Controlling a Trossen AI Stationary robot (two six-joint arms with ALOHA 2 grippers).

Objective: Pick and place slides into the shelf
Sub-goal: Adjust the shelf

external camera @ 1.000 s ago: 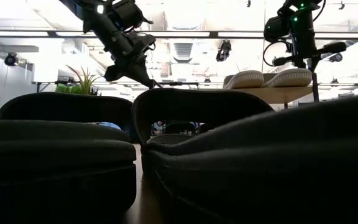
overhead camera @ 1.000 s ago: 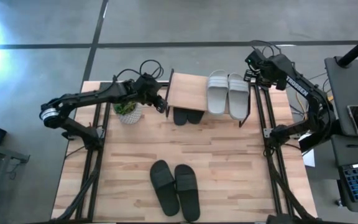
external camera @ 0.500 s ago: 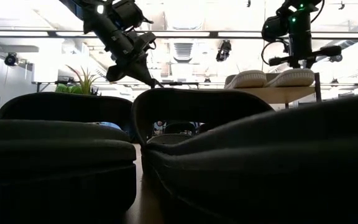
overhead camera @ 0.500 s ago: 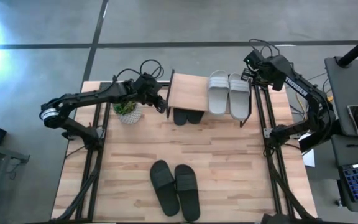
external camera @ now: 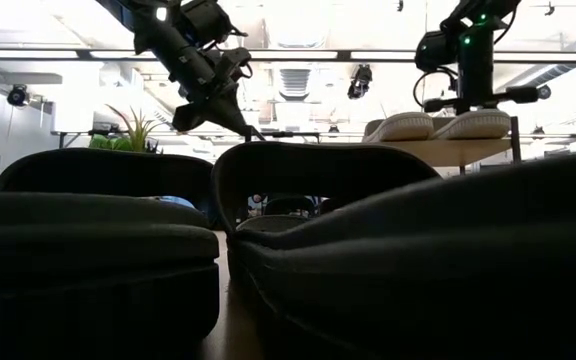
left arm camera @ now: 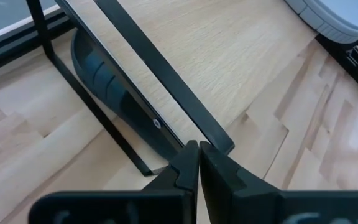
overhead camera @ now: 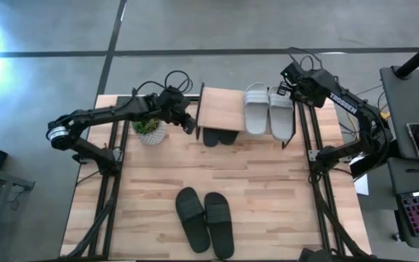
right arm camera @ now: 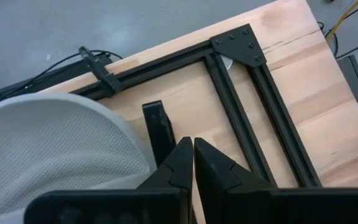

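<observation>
High view: low wooden-topped black-framed shelf (overhead camera: 220,108) carried two light grey rubber slides (overhead camera: 268,109); black pair (overhead camera: 219,136) tucked underneath, another black pair (overhead camera: 204,220) on table. Left gripper (overhead camera: 190,125) and right gripper (overhead camera: 285,81) both pinched closed, empty, beside shelf.

1. The counter (overhead camera: 151,189) is pale blond wood in a butcher-block pattern of short staggered strips.
2. The shelf (overhead camera: 220,108) has a light, plain wooden top and thin black frame legs.
3. Two slides (overhead camera: 268,109) on the shelf, upper centre of the high view, are light grey; the right wrist view shows a fine dotted texture on one.
4. Two slides (overhead camera: 204,220) at lower centre are matte black.
5. Two more black slides (overhead camera: 220,136) show under the shelf.
6. The potted plant (overhead camera: 150,127) has green leaves in a white pot.
7. Both arms are dark, with the left tool (overhead camera: 193,125) and right tool (overhead camera: 285,81) black.
8. The floor (overhead camera: 195,29) is grey, crossed by dark lines.
</observation>
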